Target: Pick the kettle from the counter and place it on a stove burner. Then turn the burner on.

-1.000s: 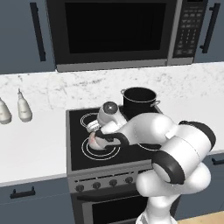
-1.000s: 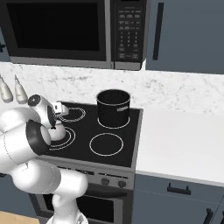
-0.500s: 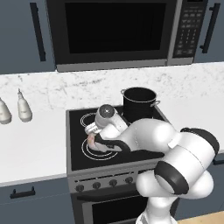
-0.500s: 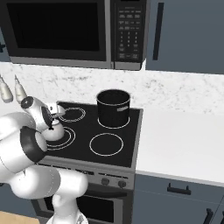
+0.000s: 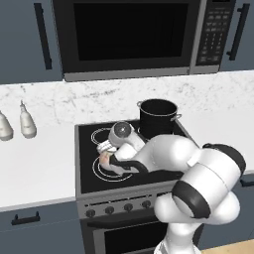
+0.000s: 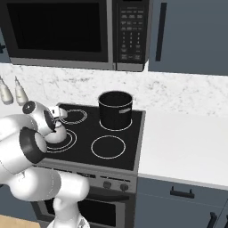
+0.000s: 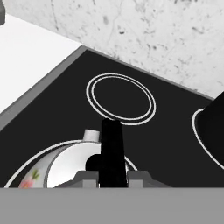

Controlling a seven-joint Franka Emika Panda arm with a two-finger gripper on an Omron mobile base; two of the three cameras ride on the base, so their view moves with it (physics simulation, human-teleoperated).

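The small cream-white kettle (image 5: 105, 161) with reddish flower marks is on or just above the large double-ring stove burner (image 5: 119, 177) at the cooktop's front left; I cannot tell whether they touch. My gripper (image 5: 106, 148) is right above it, shut on the thin black arched handle (image 7: 112, 148). In the hand view the kettle's pale body (image 7: 65, 168) lies below my gripper (image 7: 112, 177), with the burner's white ring (image 7: 15, 174) curving around it. From the right base view the kettle (image 6: 59, 134) sits under my gripper (image 6: 57, 123), over the same burner (image 6: 67, 143).
A tall black pot (image 5: 158, 117) stands on the back right burner. The smaller double-ring circle (image 7: 121, 97) lies behind the kettle. Two pale shakers (image 5: 27, 124) stand on the white counter (image 5: 34, 161) to the left. Stove knobs (image 5: 119, 208) line the front panel.
My gripper has come down slightly toward the front-left burner, with the kettle in it. The pot and shakers have not moved.
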